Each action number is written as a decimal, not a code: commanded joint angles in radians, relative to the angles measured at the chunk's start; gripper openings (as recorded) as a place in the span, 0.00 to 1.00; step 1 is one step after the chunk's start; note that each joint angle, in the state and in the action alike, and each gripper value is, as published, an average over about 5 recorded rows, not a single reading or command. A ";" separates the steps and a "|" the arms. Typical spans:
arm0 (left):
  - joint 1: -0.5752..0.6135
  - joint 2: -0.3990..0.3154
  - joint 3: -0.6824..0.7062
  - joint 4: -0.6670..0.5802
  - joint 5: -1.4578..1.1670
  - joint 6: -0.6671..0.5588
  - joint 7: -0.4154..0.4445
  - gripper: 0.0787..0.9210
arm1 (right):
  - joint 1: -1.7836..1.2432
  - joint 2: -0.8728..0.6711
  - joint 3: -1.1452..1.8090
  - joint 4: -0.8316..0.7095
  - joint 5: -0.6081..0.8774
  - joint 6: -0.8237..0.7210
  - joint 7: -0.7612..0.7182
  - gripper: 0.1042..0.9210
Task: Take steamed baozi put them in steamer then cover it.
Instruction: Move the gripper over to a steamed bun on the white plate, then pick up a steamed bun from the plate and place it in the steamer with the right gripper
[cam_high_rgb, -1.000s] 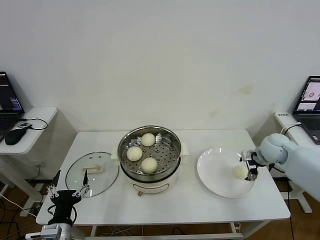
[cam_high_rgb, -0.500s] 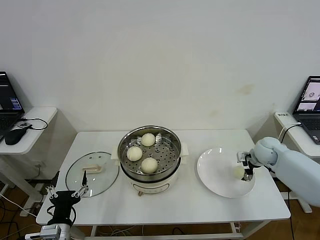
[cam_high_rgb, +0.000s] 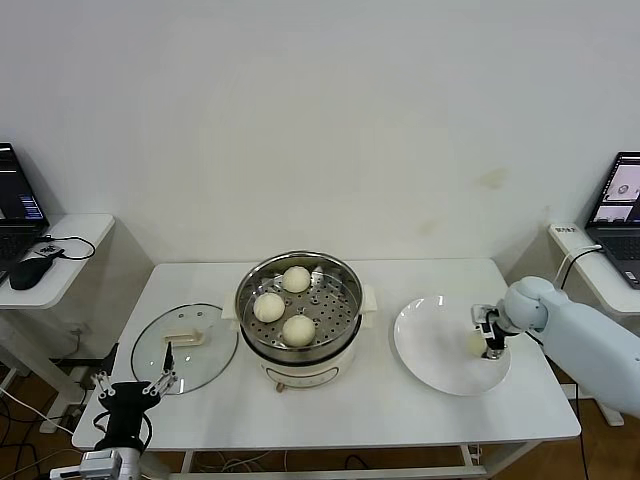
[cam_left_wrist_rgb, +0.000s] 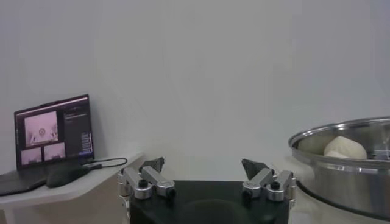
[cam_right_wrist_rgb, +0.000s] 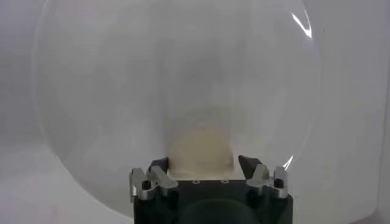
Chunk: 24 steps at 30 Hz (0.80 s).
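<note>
**Baozi: three of four loaded, lid off**

Fourth baozi (cam_high_rgb: 477, 343) sits at 3 o'clock on the white plate (cam_high_rgb: 430, 350), right gripper (cam_high_rgb: 487, 338) closing around it, not yet lifted. Three buns (cam_high_rgb: 299, 329) rest in the steamer (cam_high_rgb: 298, 308). One glass cover (cam_high_rgb: 184, 347) lies at the steamer's 9 o'clock. Left gripper (cam_high_rgb: 134, 391) idles, spread wide, at the table's front-left edge.

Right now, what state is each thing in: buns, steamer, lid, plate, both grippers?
Steamer: uncovered, three baozi on its tray.
Fourth baozi: on the plate, between the right gripper's fingers.
Plate: holds only that bun.
Cover: flat on the table, left of the steamer.
Right gripper: closing around the bun.
Left gripper: open, idle.
</note>
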 joint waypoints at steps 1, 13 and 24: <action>0.001 0.001 -0.001 -0.001 0.000 -0.001 0.000 0.88 | 0.020 -0.016 0.004 0.013 0.016 0.000 -0.027 0.67; -0.006 0.003 0.001 -0.006 -0.001 -0.001 -0.001 0.88 | 0.320 -0.133 -0.169 0.229 0.232 -0.077 -0.058 0.66; -0.017 0.004 0.005 -0.009 -0.003 0.000 -0.001 0.88 | 0.818 0.007 -0.502 0.367 0.553 -0.232 0.002 0.67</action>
